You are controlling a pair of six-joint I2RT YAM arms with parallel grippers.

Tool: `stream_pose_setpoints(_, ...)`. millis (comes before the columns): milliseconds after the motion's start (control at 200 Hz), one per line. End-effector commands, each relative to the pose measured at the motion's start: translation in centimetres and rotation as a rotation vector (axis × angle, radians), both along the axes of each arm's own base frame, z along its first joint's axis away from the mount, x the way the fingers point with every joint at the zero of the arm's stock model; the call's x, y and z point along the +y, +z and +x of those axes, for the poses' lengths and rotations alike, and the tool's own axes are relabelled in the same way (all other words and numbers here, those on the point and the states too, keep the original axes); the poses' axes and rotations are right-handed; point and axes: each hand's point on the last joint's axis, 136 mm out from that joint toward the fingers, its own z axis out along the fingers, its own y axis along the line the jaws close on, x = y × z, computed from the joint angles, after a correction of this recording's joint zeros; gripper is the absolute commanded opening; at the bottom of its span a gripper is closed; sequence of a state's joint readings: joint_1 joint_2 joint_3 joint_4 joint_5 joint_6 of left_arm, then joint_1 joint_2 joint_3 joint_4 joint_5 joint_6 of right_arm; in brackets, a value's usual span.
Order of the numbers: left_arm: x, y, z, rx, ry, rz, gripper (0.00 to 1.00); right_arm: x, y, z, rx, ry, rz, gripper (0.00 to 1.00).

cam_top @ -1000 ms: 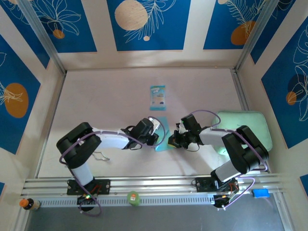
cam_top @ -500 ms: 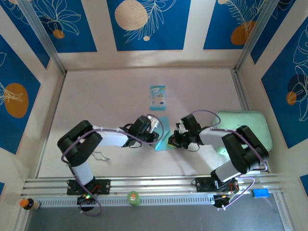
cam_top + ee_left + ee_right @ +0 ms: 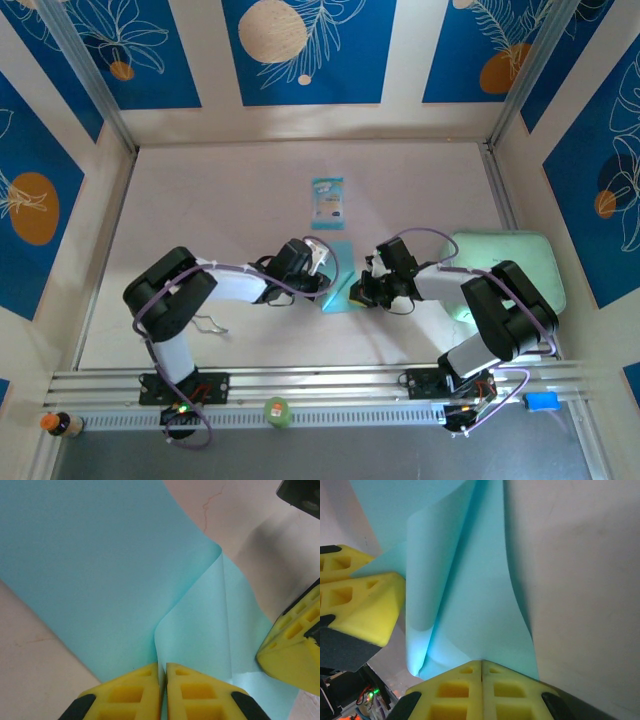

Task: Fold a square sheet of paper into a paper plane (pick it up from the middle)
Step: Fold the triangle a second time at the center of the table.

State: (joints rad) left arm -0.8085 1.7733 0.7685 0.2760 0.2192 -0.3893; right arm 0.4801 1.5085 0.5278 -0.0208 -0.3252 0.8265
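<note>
The square sheet of paper (image 3: 338, 272) is light blue and sits bent between my two grippers in the middle of the table. In the left wrist view the sheet (image 3: 100, 575) curls up into a raised flap, and my left gripper (image 3: 164, 666) is slightly open at the flap's lower edge. My right gripper (image 3: 481, 662) is shut and presses on the sheet near the opposite edge, which arches into a loose roll there. From above, the left gripper (image 3: 322, 280) and right gripper (image 3: 356, 292) face each other across the sheet, close together. No paper plane shape has formed; the sheet is only curled.
A small teal-and-white packet (image 3: 328, 201) lies just beyond the sheet. A pale green pad (image 3: 515, 262) sits at the right, partly under the right arm. A thin wire clip (image 3: 208, 323) lies near the left arm's base. Walls enclose the table (image 3: 220, 200) on three sides.
The left arm's elbow has crept slightly right and its wrist has barely moved. The right arm and the sheet look unchanged.
</note>
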Motion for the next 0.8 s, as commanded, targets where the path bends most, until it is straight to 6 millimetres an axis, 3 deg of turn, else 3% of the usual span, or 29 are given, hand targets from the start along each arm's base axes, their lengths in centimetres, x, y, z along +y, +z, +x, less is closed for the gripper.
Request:
stream_pose_setpoints(0, 0.4, -1.3, -1.2, 0.104, -0.003, 0.012, 0.12, -0.4, 0.6, -0.2, 0.008, 0.01, -0.012, 0.04)
stream_pose_setpoints(210, 0.7, -1.4, -2.3, 0.207, 0.068, -0.023, 0.12, -0.1, 3.3, 0.4, -0.058, 0.015, 0.053, 0.08)
stream_pose_setpoints(330, 1.1, -1.3, -2.2, 0.226, 0.131, -0.027, 0.11, 0.4, 3.9, 0.2, -0.056, 0.022, 0.079, 0.09)
stream_pose_setpoints(620, 0.5, -0.2, -2.1, 0.211, 0.204, -0.051, 0.11, 2.2, 3.3, -0.5, -0.021, 0.061, 0.1, 0.09)
stream_pose_setpoints(795, -0.4, 0.1, -2.3, 0.204, 0.157, -0.063, 0.12, 1.4, 2.0, -0.5, -0.011, 0.051, 0.023, 0.09)
